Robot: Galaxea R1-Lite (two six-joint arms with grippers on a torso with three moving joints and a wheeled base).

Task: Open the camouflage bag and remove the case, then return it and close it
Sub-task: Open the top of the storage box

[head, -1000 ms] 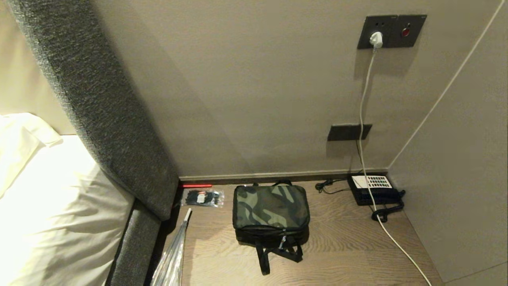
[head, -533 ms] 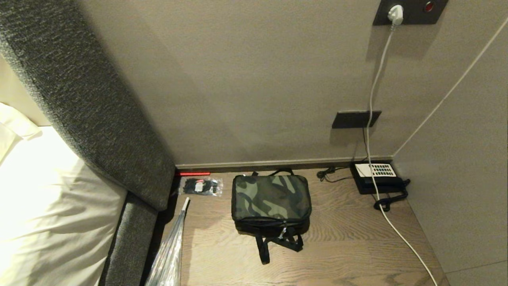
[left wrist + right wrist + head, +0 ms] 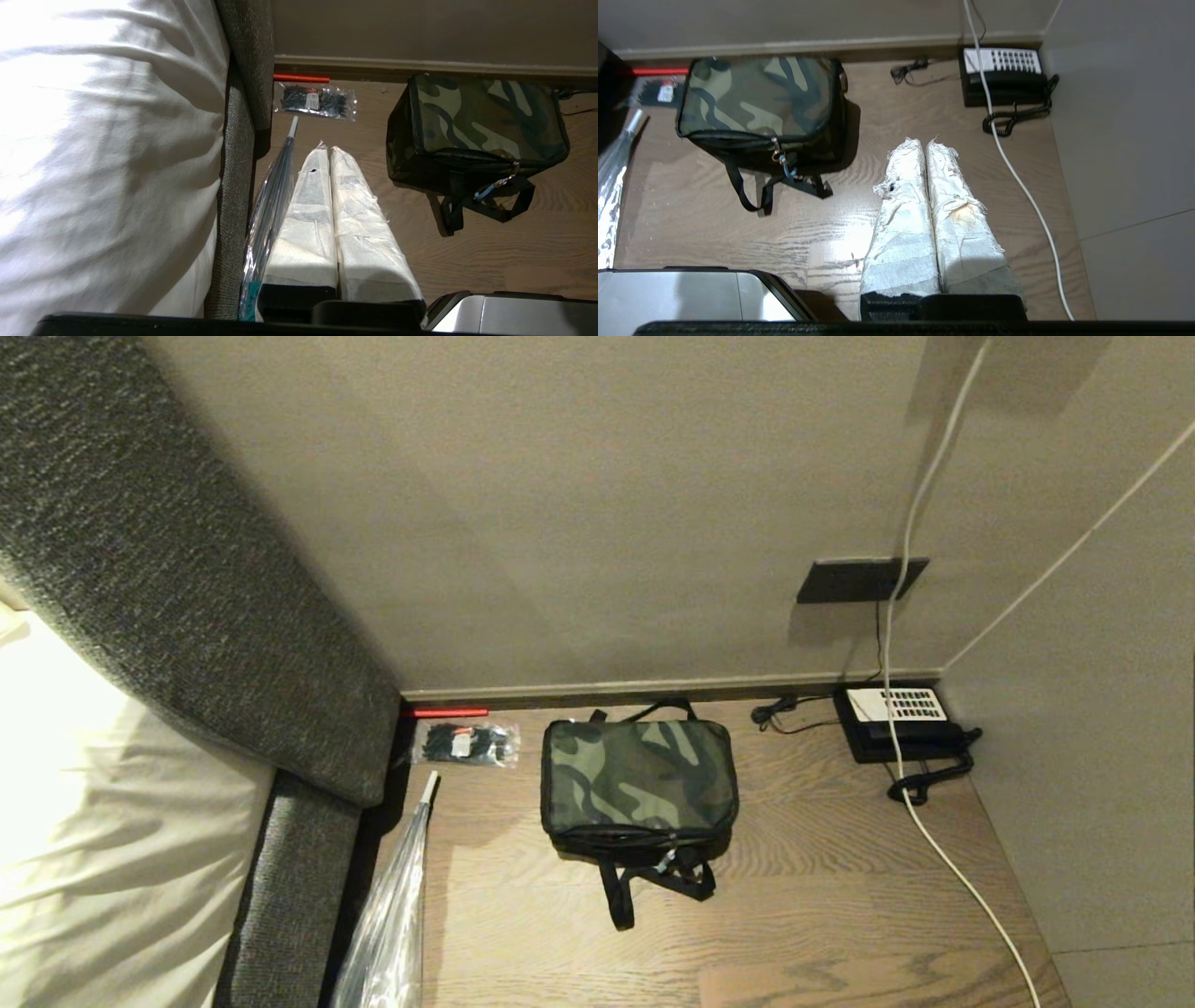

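The camouflage bag lies zipped shut on the wooden surface near the wall, its black straps trailing toward me. It also shows in the left wrist view and the right wrist view. The case is hidden. Neither arm appears in the head view. My left gripper hangs shut and empty over the wood, left of the bag and beside the folded clear plastic umbrella. On the bag's right my right gripper hangs shut, holding nothing.
A black telephone with a coiled cord sits in the right corner, and a white cable runs across the wood. A small packet of black ties and a red strip lie left of the bag. The grey headboard and bed border the left.
The whole head view has shifted: the camera tilted down, so the wall sockets slid out of the top and more of the wood shows. Bag, phone and packet have not moved.
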